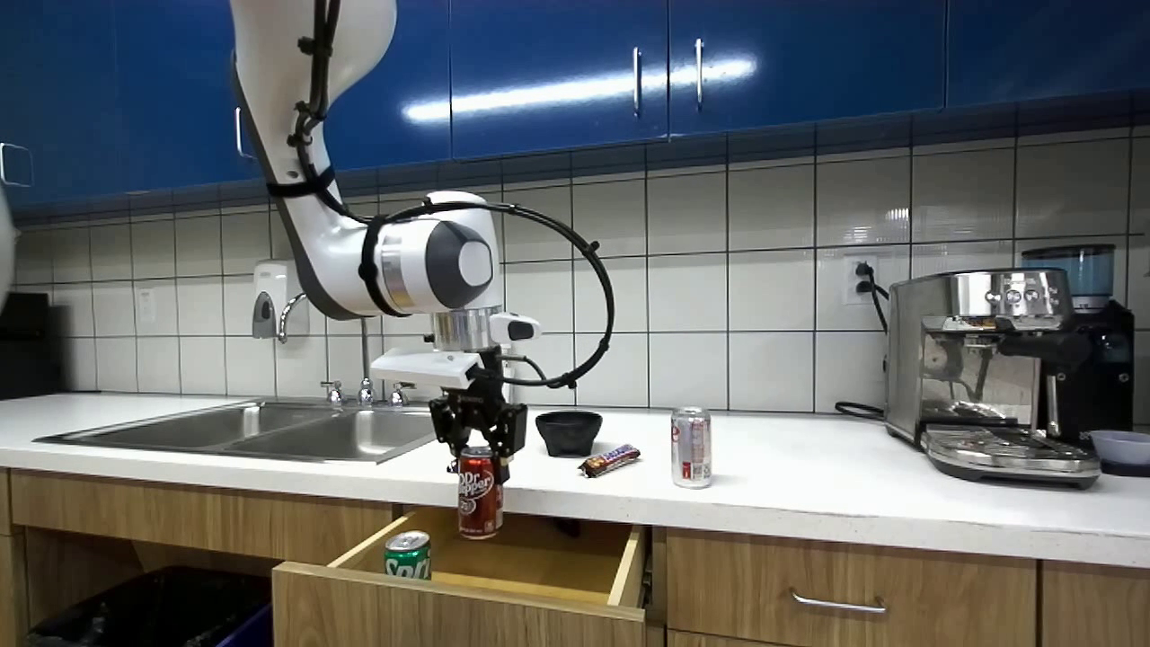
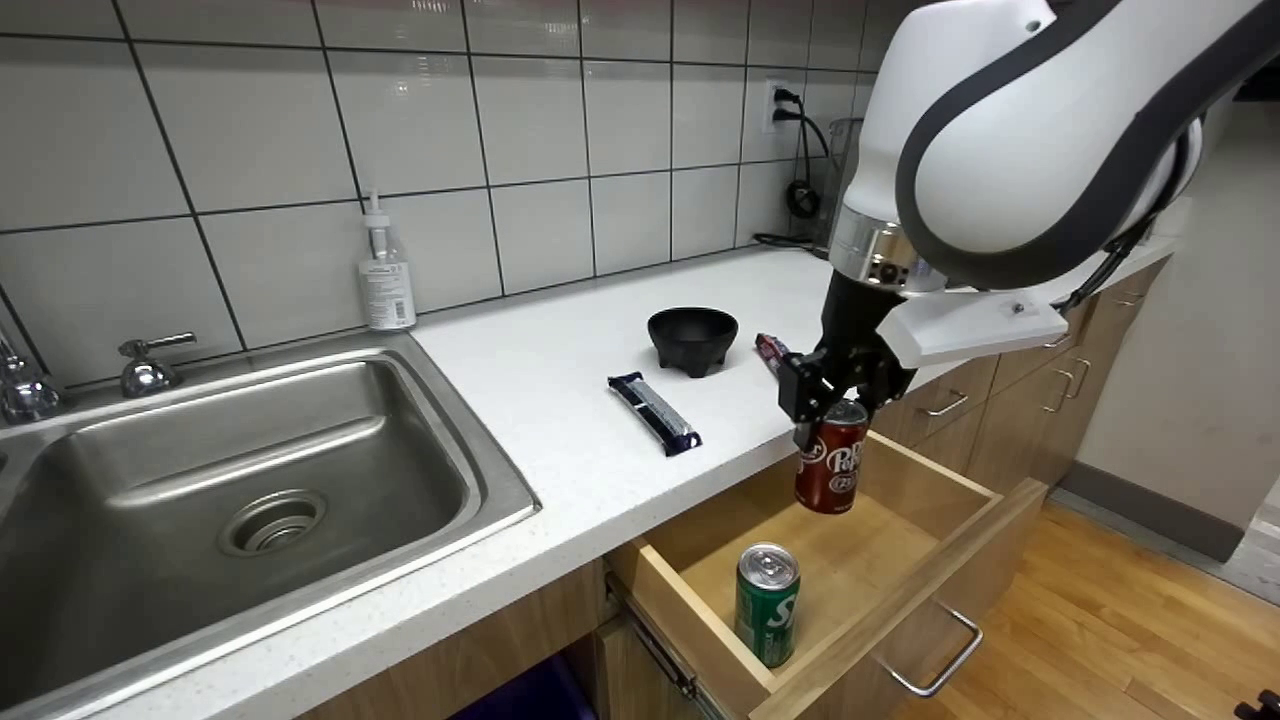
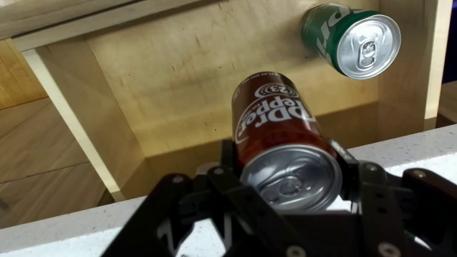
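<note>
In an exterior view the metal sink lies leftmost, let into the white tabletop; next comes a green can, upright in a front corner of the open drawer, where the nearby walls probably help steady it; at two o'clock from that, the red can hangs about upright over the drawer, seemingly raised off its floor; the hand is clenched on the red can from both sides, just below the silver top, presumably so that most of the weight hangs straight beneath the grasp; a dark-blue candy bar lies at seven o'clock from the black bowl in an exterior view, and a brown candy bar at four o'clock from the black bowl in an exterior view, both flat, as soft packets would hardly stand; farther right a silver can stands on its base near the tabletop's front edge; the coffee machine comes last, toward three o'clock, likely set there to reach the wall socket; as for pose, the arm descends from between eleven and twelve o'clock, bends, then turns downward, so that the hand points to six o'clock.
</note>
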Motion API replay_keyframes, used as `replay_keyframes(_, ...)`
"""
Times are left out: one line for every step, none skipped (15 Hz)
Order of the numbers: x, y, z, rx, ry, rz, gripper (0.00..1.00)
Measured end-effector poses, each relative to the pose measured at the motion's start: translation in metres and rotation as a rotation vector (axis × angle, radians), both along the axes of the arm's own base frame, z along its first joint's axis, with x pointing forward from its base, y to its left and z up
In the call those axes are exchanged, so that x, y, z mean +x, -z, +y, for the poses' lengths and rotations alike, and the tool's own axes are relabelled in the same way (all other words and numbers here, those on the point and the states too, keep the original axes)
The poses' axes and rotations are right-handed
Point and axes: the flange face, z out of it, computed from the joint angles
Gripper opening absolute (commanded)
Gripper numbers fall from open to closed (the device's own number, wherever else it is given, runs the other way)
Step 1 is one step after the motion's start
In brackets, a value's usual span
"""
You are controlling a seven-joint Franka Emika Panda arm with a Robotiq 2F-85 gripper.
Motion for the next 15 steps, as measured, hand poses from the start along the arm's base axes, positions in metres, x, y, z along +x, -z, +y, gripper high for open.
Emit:
replay_keyframes(-0.001, 0.003, 0.000, -0.001, 0.001, 0.001, 0.38)
replay_keyframes(-0.001, 0.006, 0.001, -0.003, 0.002, 0.000, 0.38)
replay_keyframes(-0.002, 0.010, 0.001, -0.006, 0.001, 0.001, 0.38)
replay_keyframes(-0.003, 0.014, 0.001, -0.008, 0.002, 0.002, 0.38)
replay_keyframes(-0.003, 0.018, 0.002, -0.010, 0.003, 0.003, 0.38)
replay_keyframes(-0.004, 0.023, 0.003, -0.013, 0.004, 0.005, 0.38)
replay_keyframes(-0.004, 0.027, 0.003, -0.015, 0.006, 0.009, 0.38)
replay_keyframes(-0.004, 0.031, 0.003, -0.017, 0.007, 0.012, 0.38)
replay_keyframes(-0.005, 0.036, 0.004, -0.019, 0.008, 0.015, 0.38)
replay_keyframes(-0.005, 0.040, 0.004, -0.021, 0.010, 0.019, 0.38)
replay_keyframes(-0.005, 0.044, 0.005, -0.025, 0.012, 0.021, 0.38)
replay_keyframes(-0.005, 0.048, 0.005, -0.030, 0.013, 0.023, 0.38)
replay_keyframes(-0.006, 0.052, 0.005, -0.035, 0.016, 0.024, 0.38)
replay_keyframes(-0.006, 0.056, 0.006, -0.039, 0.018, 0.026, 0.38)
replay_keyframes(-0.007, 0.060, 0.007, -0.044, 0.020, 0.027, 0.38)
